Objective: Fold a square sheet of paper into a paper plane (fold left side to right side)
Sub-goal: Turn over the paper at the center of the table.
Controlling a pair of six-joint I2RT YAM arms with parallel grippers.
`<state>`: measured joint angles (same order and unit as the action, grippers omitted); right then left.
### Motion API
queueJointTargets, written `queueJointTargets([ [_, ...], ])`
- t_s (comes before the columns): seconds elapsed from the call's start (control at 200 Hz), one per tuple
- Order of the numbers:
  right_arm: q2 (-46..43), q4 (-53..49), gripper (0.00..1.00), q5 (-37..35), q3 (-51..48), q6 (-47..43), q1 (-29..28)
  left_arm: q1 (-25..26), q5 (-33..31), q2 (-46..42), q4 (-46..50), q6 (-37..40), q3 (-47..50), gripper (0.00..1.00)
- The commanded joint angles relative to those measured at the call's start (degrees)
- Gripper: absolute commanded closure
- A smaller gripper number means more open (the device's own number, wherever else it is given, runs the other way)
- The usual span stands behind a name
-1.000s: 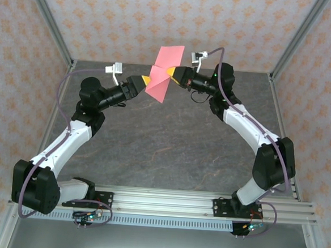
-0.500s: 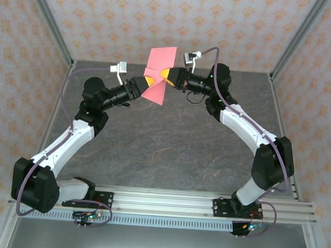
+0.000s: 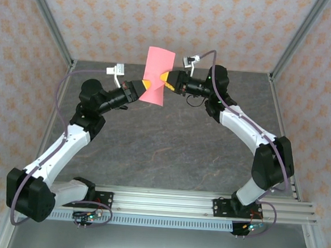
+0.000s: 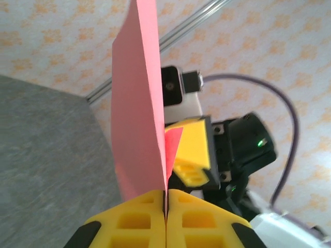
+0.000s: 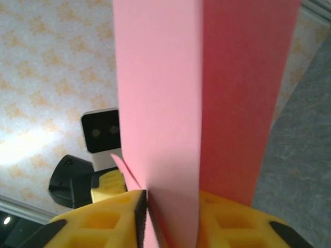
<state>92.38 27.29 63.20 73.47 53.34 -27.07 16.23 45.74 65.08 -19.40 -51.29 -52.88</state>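
- Currently the salmon-pink square sheet of paper (image 3: pixel 158 72) is off the grey marbled bench (image 3: pixel 170 141), standing upright in the air over the middle of the far edge, between the two arms.
- Left claw (image 3: pixel 147 86) is clenched on the sheet's left edge. In its wrist view the yellow fingers (image 4: pixel 134 222) meet with the paper pinched in the seam.
- Right claw (image 3: pixel 166 78) looks released. Its wrist view shows the jaws standing apart with the paper passing between them, a lengthwise fold line showing. Can't tell whether either pad touches the paper.
- Handling, my read: very light, thin and floppy away from a crease, stiffer along the fold. It marks permanently and will crumple or tear if the claws pull against each other.
- Surface looks smooth, so a single pinch may let it pivot or slip.
- Best hold: near an edge or corner, close to the fold line, pads flat across both layers, free span kept short.
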Motion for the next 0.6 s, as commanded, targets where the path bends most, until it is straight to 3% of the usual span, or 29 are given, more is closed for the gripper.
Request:
queueJointTargets([
  [0.0,-4.5,-13.4,0.59,-2.2,0.9,-11.3,0.9,2.6,-6.1,-2.8,15.4,12.5,-2.4,0.95],
  [0.095,-7.7,-33.4,0.46,-11.2,3.2,-24.9,1.6,6.3,-14.7,-4.5,27.8,23.2,-4.8,0.97],
  [0.25,-12.2,-55.9,0.32,-38.8,6.2,-36.3,2.2,13.4,-32.5,-4.7,41.2,33.4,-7.4,1.0],
  [0.395,-17.2,-64.8,0.2,-64.4,4.4,-35.7,3.0,24.0,-54.0,-0.7,51.3,39.4,-11.2,1.0],
  [0.595,-26.7,-66.1,0.03,-83.3,-1.7,-36.0,3.5,35.5,-79.0,16.7,66.2,37.2,-22.6,1.0],
])
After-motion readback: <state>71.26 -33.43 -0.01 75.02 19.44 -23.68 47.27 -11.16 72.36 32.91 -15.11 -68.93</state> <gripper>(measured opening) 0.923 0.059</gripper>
